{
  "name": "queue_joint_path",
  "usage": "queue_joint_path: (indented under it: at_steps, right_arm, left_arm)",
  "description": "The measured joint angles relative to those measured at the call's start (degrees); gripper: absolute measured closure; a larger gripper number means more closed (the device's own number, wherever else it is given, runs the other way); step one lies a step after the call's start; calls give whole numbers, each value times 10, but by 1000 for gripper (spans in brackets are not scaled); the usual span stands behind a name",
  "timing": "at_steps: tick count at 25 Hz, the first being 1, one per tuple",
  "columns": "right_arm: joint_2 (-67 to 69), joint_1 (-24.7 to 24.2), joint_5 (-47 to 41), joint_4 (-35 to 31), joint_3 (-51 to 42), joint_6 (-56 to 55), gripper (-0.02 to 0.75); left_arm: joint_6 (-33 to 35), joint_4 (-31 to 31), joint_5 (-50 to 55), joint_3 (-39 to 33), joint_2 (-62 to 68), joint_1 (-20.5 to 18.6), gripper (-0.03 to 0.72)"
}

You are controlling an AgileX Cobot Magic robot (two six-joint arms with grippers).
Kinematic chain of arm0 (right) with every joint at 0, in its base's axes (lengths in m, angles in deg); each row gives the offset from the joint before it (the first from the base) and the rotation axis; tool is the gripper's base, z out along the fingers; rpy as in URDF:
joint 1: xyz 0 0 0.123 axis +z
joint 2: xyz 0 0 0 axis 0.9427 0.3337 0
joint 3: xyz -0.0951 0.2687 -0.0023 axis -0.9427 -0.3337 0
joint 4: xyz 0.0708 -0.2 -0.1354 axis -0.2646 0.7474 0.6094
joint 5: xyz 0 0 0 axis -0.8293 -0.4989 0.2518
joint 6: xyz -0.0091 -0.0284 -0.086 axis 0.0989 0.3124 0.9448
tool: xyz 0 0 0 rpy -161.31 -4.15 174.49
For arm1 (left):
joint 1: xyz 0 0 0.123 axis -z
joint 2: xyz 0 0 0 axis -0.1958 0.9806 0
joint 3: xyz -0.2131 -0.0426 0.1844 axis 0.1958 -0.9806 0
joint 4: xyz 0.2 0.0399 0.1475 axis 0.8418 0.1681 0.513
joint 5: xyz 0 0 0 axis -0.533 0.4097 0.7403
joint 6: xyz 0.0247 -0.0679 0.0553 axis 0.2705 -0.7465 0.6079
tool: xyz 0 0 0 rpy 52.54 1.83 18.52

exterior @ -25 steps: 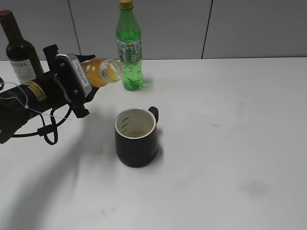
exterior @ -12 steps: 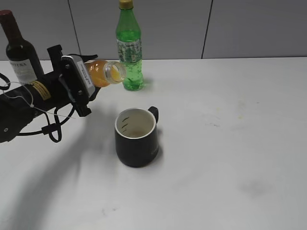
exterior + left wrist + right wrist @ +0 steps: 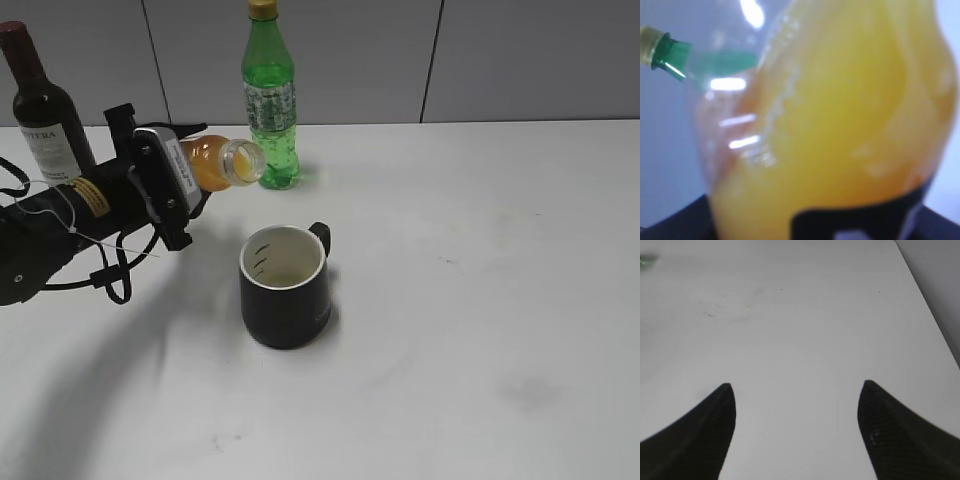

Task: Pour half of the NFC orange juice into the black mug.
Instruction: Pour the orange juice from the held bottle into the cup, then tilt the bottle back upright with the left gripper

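The left claw [image 3: 185,185] holds the juice bottle [image 3: 222,162] around its lower part, where the label is. Its jaws are closed on the bottle's body, so they stand rather wide apart. The bottle lies almost level in the air above the desk [image 3: 480,300], with the open neck pointing to about 3 o'clock in the exterior view. The cap is off. Orange juice fills the body behind the neck, and I see no stream of juice leaving the mouth.

The black mug [image 3: 285,286] stands upright on the desk, at about 5 o'clock from the bottle's mouth and lower than it. The mouth is not over the mug's opening; it is to the upper left of the rim. The handle of the mug points to about 1 o'clock. The inside is white, and I cannot tell how much juice is in it.

A green soda bottle [image 3: 269,95] stands just behind the juice bottle's neck, at 12 o'clock from the mug. A dark wine bottle [image 3: 40,105] stands at the far left, behind the left arm.

In the left wrist view the juice bottle [image 3: 840,130] fills almost the whole picture, blurred and orange.

The right claw [image 3: 796,430] is wide open and holds nothing; only bare desk [image 3: 800,315] shows between its two dark fingertips [image 3: 705,430].
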Motion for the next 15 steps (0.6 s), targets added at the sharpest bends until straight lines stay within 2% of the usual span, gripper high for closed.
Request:
queue_joint_path:
  at_steps: [15]
  right_arm:
    - [0,0,0,-1,0,0,161]
  left_arm:
    - [59,0,-40,0,0,0,217]
